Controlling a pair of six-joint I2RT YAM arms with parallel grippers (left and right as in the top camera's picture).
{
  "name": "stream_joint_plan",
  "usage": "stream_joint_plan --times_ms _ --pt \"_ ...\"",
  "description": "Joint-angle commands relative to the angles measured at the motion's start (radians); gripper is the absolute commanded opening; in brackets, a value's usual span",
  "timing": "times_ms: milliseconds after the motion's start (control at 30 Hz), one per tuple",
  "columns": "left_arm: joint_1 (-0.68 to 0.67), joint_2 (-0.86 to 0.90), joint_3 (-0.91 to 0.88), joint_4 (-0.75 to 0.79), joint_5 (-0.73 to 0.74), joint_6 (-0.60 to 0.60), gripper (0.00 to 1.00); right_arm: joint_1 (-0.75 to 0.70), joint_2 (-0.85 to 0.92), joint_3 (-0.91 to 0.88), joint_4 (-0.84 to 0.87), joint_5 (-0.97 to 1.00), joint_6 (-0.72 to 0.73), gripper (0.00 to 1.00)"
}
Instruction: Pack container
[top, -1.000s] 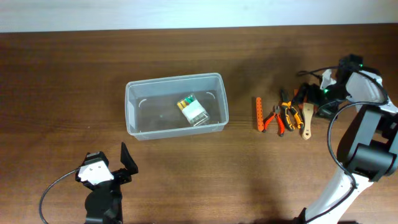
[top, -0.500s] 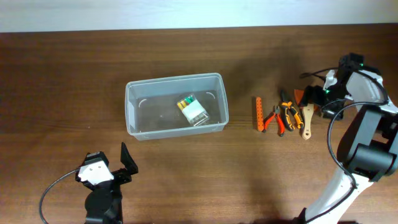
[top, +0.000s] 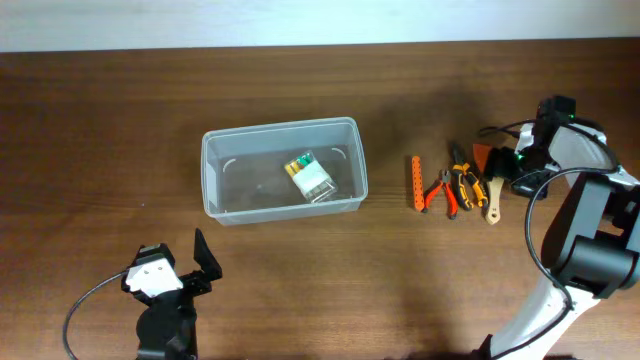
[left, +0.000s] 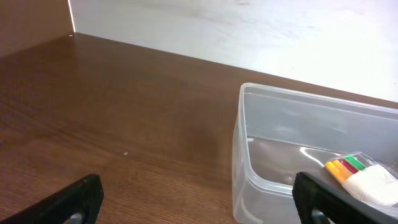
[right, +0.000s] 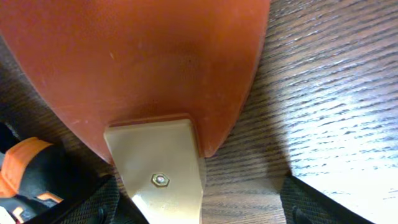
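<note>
The right arm has eased closer over the tool row, and its gripper (right: 198, 202) sits low over the scraper (right: 143, 68), fingers apart either side of the cream handle (not closed on it). On the brown table (top: 100, 120) the container (top: 280, 208) stands left of centre. The left gripper (left: 196, 205) hovers nearby, fingers spread wide. Pliers (top: 438, 193) lie beside the scraper, and a small box (top: 309, 176) lies in the container.
</note>
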Motion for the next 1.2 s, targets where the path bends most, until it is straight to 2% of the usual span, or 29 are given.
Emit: stream_joint_plan --times_ms 0,133,333,500,567,700,767,1000,1167 --pt "-0.005 -0.005 -0.004 -0.001 -0.003 0.009 0.99 0.008 0.053 -0.057 -0.024 -0.022 0.012 0.84" --pt "-0.005 -0.005 -0.004 -0.001 -0.003 0.009 0.99 0.009 0.053 -0.057 -0.026 -0.022 -0.021 0.89" --pt "-0.005 -0.005 -0.004 -0.001 -0.003 0.009 0.99 0.037 0.053 -0.063 -0.006 -0.006 -0.149 0.88" --pt "-0.005 -0.005 -0.003 -0.001 -0.004 0.009 0.99 0.054 0.056 -0.072 0.006 0.058 -0.148 0.87" --pt "-0.005 -0.005 -0.004 -0.001 -0.003 0.009 0.99 0.053 0.062 -0.072 0.009 0.057 -0.143 0.76" --pt "-0.005 -0.005 -0.004 -0.001 -0.003 0.009 0.99 0.053 0.068 -0.072 0.012 0.057 -0.123 0.64" --pt "-0.005 -0.005 -0.004 -0.001 -0.003 0.009 0.99 0.053 0.068 -0.072 0.015 0.057 -0.106 0.62" --pt "-0.005 -0.005 -0.004 -0.001 -0.003 0.009 0.99 0.053 0.068 -0.032 -0.014 0.053 -0.076 0.47" --pt "-0.005 -0.005 -0.004 -0.001 -0.003 0.009 0.99 0.053 0.063 0.051 -0.075 0.042 -0.073 0.44"
